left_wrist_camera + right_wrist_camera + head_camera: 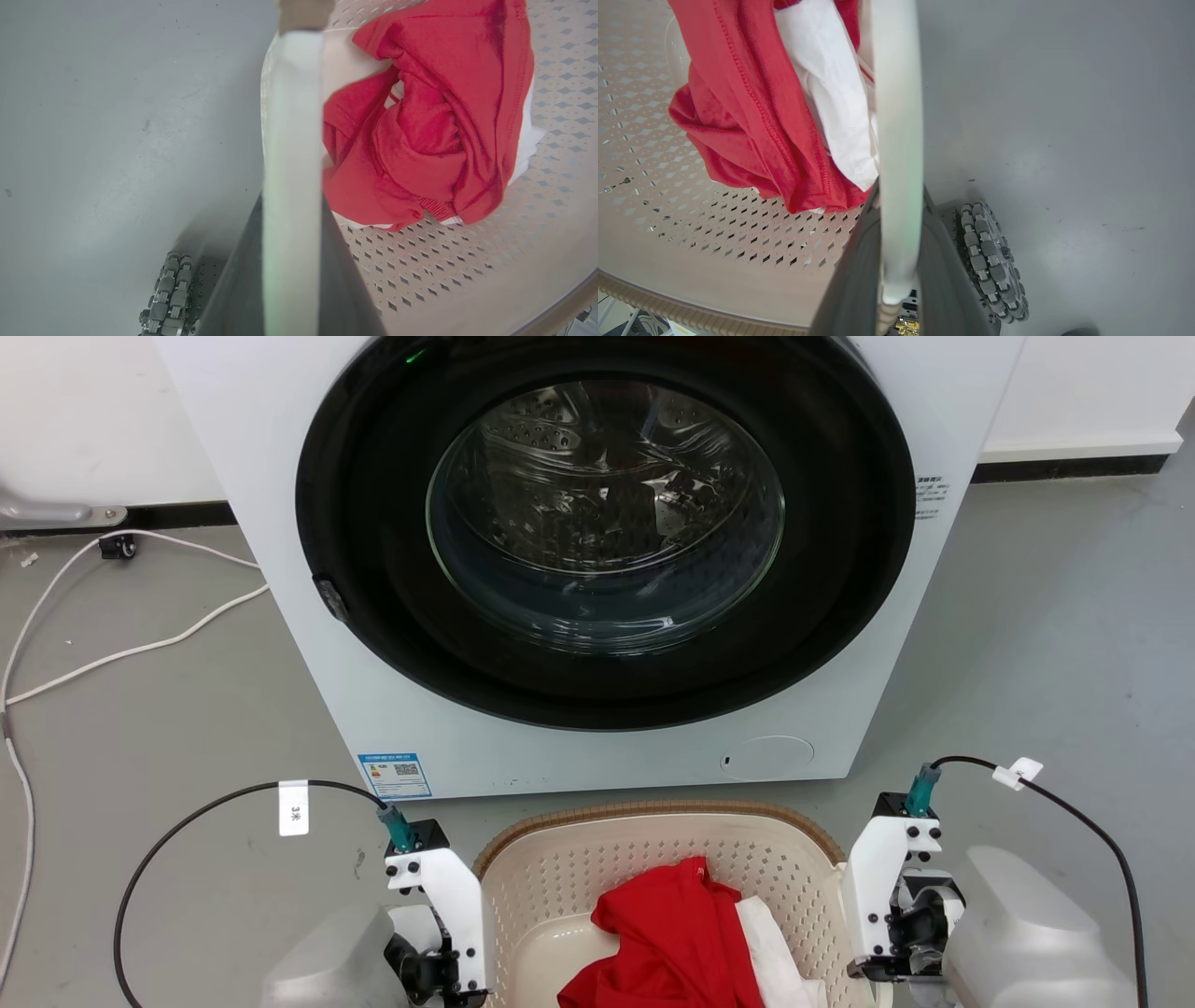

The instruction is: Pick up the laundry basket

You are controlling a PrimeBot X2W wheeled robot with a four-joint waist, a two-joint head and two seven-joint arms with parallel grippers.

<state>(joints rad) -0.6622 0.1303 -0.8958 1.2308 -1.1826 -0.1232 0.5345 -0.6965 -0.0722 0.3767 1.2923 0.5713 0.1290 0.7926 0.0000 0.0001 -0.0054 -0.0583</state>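
The laundry basket point(653, 831), cream and perforated with a brown woven rim, sits at the bottom centre of the head view, just in front of the washing machine. A red garment point(672, 943) and a white cloth point(775, 952) lie inside it. My left gripper point(439, 933) is at the basket's left side; in the left wrist view this gripper point(292, 205) is shut on the white handle point(292, 116). My right gripper point(892, 915) is at the right side, and the right wrist view shows that gripper point(900, 196) shut on the other white handle point(899, 116). I cannot tell whether the basket touches the floor.
The white washing machine point(597, 747) stands close ahead with its round door point(607, 523) shut. White cables point(93, 616) trail over the grey floor at the left. My base's roller wheels point(170, 289) point(990, 261) show below the basket's sides.
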